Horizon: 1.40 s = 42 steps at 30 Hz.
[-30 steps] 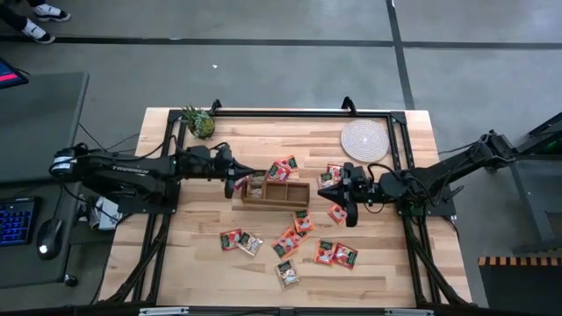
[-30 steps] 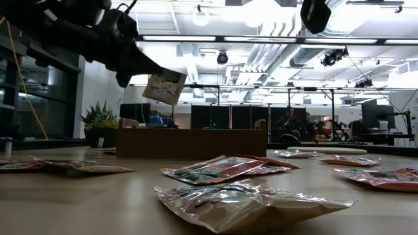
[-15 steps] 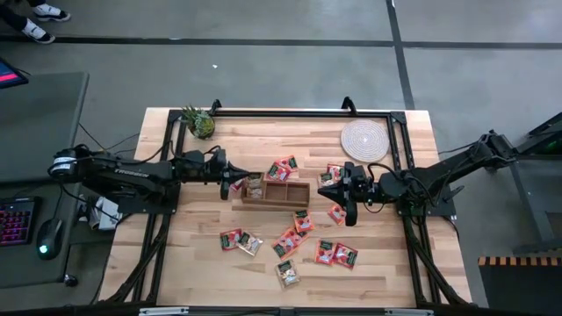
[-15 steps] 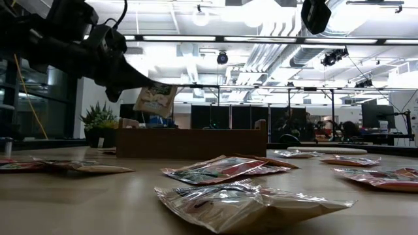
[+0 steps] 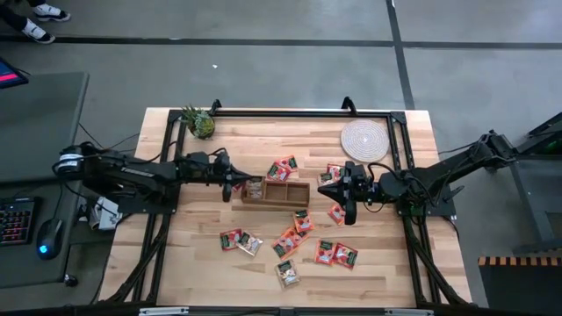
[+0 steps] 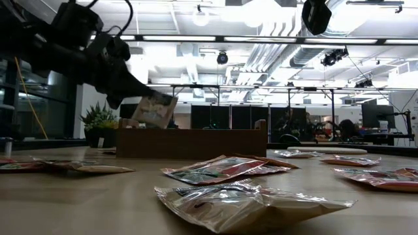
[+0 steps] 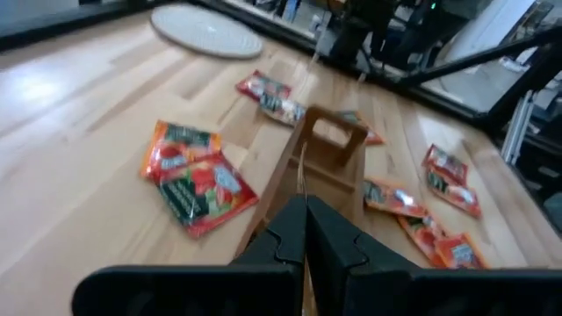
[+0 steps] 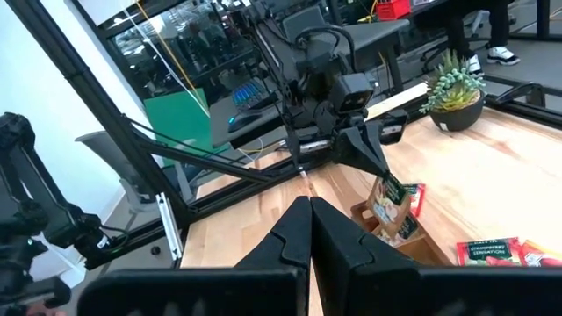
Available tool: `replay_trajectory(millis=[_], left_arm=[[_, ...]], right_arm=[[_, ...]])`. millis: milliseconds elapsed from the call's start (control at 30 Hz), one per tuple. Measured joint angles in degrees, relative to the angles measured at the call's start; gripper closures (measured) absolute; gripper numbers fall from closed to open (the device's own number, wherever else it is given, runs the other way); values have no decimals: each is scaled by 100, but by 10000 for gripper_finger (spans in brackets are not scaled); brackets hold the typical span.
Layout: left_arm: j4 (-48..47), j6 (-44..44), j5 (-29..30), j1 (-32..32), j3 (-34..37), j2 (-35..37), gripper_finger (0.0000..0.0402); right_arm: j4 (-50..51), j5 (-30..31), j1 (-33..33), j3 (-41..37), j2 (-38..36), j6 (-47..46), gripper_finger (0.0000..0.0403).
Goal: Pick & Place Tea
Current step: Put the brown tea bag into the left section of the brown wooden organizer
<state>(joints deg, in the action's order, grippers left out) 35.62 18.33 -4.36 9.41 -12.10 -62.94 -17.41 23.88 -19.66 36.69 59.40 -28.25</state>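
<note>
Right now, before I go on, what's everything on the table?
sachets: over a dozen, orange-red with green and white, loose around the box
held sachet: one, hanging over the box's left end
box: one, brown wood, table centre
mat: one, pale, round, far right corner
plant: one, green, far left corner
left gripper: shut on the held sachet, at the box's left end
right gripper: shut, empty, right of the box

Grey floor (image 5: 263, 70), strip-lit ceiling (image 6: 261, 39), dark windows (image 6: 222, 116)
</note>
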Motion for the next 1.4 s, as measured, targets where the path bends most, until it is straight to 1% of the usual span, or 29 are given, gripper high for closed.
replay_trajectory(millis=[100, 567, 833, 1033, 1167, 1333, 1400], left_arm=[[132, 65, -6, -3, 0, -293, 401], [130, 297, 22, -2, 0, -781, 401], [316, 267, 42, -2, 0, -782, 401], [636, -26, 45, -2, 0, -778, 397], [687, -46, 44, -2, 0, -778, 367], [628, -9, 47, -4, 0, -778, 304], [671, -9, 132, -4, 0, -778, 280]], right_arm=[[0, 0, 0, 0, 0, -4, 402], [85, -16, 0, 0, 2, -2, 402], [147, -22, 0, 0, 2, -2, 402], [179, -24, 0, 0, 2, -2, 402], [179, -24, 1, -2, 2, 6, 402], [193, -24, 2, 0, 2, 15, 402], [223, -24, 0, 0, 2, 16, 402]])
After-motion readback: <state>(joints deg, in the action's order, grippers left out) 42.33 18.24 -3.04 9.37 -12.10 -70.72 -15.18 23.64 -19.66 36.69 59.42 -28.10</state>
